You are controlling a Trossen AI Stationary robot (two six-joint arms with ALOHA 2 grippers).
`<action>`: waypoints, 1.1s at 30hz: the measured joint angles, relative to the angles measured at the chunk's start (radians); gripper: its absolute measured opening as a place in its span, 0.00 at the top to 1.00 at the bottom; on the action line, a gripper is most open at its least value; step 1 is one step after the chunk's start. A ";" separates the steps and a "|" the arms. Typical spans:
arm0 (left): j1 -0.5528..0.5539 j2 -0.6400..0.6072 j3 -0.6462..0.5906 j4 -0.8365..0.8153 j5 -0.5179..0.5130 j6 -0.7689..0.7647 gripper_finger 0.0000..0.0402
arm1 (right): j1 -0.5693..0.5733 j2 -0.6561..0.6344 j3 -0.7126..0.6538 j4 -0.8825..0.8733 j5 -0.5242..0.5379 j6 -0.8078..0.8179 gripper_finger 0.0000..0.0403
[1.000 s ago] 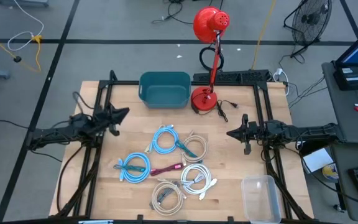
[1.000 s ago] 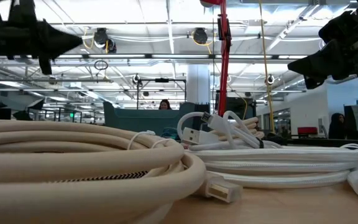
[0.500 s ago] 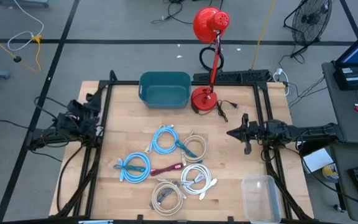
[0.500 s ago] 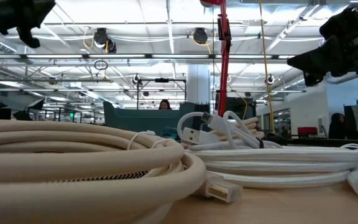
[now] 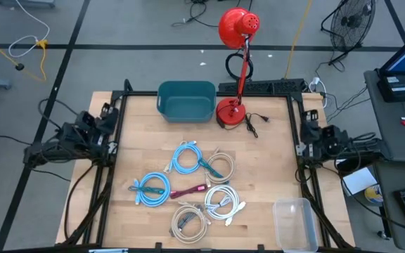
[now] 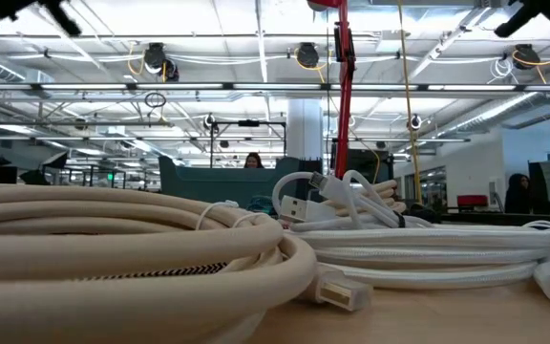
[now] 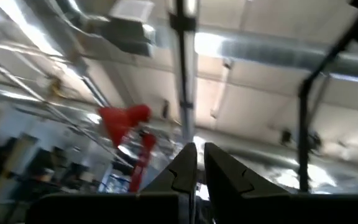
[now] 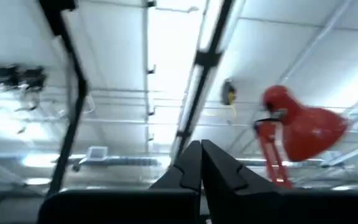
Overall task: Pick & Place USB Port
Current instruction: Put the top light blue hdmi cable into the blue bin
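Both arms have pulled back since a second ago: the right gripper, which was reaching over the table's right part, is now folded at the right edge frame, and the left gripper has likewise withdrawn to the left edge. Each points upward at the ceiling, with its fingers pressed nearly together, clenched on nothing; the right fingers look the same.

Out from them, the wooden table holds coiled cables in its middle: two blue coils, several white coils and one dark red cable lying between them, all apart from both grippers. A teal bin sits at the far edge, the red desk lamp just beside it, and a clear plastic container near the front right corner.
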 joint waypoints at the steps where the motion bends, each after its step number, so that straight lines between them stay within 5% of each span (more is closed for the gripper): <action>1: 0.000 0.049 0.030 -0.012 0.041 0.001 0.92 | 0.000 0.021 0.004 0.000 -0.035 -0.004 1.00; 8: -0.013 0.481 0.234 -0.053 0.260 0.006 0.92 | 0.000 0.264 0.161 0.047 -0.269 0.006 1.00; 13: -0.033 0.752 0.345 -0.106 0.271 0.008 0.92 | 0.000 0.524 0.358 -0.045 -0.337 0.007 1.00; 17: -0.034 0.853 0.435 -0.211 0.268 0.035 0.92 | 0.002 0.724 0.498 -0.134 -0.337 0.027 1.00; 20: -0.034 0.865 0.493 -0.399 0.219 0.076 0.92 | 0.002 0.846 0.582 -0.193 -0.336 0.120 1.00; 25: -0.050 0.826 0.560 -0.645 -0.004 0.144 0.92 | -0.001 0.951 0.716 -0.427 -0.278 0.133 1.00; 29: -0.070 0.790 0.561 -0.768 -0.236 0.134 0.92 | 0.000 0.967 0.859 -0.880 -0.065 0.099 1.00; 33: -0.074 0.764 0.561 -0.851 -0.321 0.099 0.92 | 0.007 0.969 0.922 -1.075 0.111 0.080 1.00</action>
